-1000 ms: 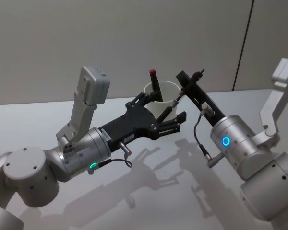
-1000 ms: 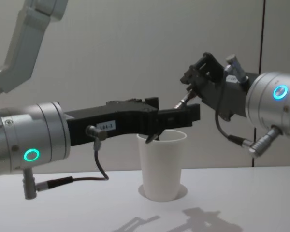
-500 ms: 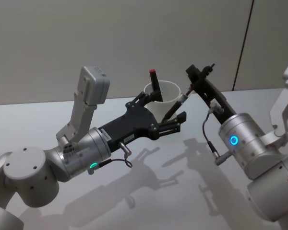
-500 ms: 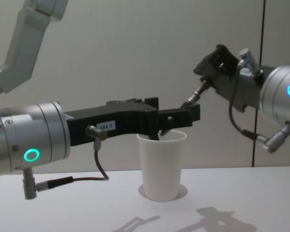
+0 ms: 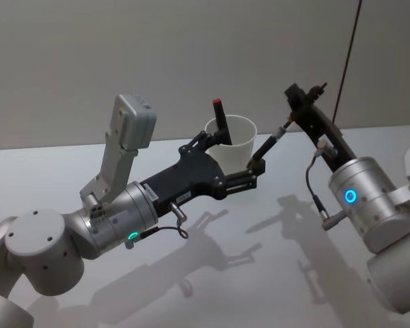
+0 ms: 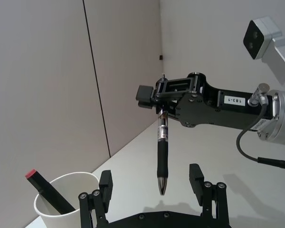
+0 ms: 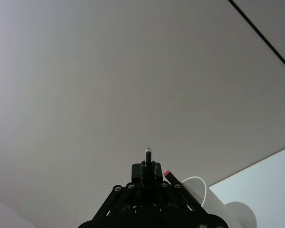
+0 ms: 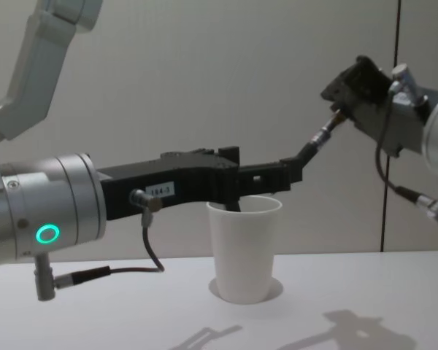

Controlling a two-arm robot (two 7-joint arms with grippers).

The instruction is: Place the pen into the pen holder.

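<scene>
The pen holder, a white paper cup (image 5: 240, 139) (image 8: 244, 248) (image 6: 69, 205), stands on the table. A black marker with a red cap (image 5: 219, 117) (image 6: 43, 185) leans inside it. My right gripper (image 5: 292, 118) (image 8: 339, 111) (image 6: 160, 97) is shut on the top of a black pen (image 5: 270, 145) (image 8: 315, 141) (image 6: 161, 152). The pen hangs tilted in the air, up and to the right of the cup rim and outside the cup. Its tip is close to my left gripper (image 5: 236, 156) (image 8: 264, 173) (image 6: 150, 179), which is open at rim height beside the cup.
The white table (image 5: 260, 273) stretches around the cup, with arm shadows on it. A plain wall (image 5: 191, 55) with a dark vertical seam (image 5: 347, 55) closes the back. The left arm's forearm and cable (image 8: 146, 240) are to the left of the cup.
My right gripper has carried the pen up and to the right, away from the cup rim. The left arm, the cup and the marker have stayed put.
</scene>
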